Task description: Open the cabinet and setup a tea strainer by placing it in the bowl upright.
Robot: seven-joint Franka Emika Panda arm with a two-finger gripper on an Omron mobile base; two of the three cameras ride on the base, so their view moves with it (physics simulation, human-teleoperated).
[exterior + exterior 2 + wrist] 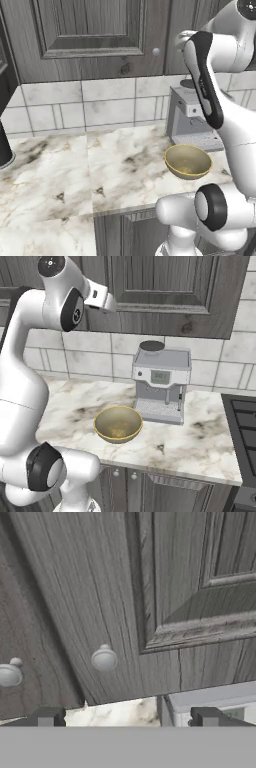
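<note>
Your jaws are standing spread wide, gripping nothing, facing the cabinet [100, 587] near its two round knobs [104, 659]; both doors are sitting closed. You are seeing the marble surface [200, 441] carrying the coffee machine [161, 387], with the bowl [118, 424] just left of it.

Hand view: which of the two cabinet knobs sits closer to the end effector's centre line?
The knob on the raised-panel door, nearer frame centre between the open fingertips; the other knob sits at the left edge.

Grey coffee machine [161, 386] at bench [200, 441] back edge, against tiled wall [95, 105]; stove [242, 423] past bench's right edge.
</note>
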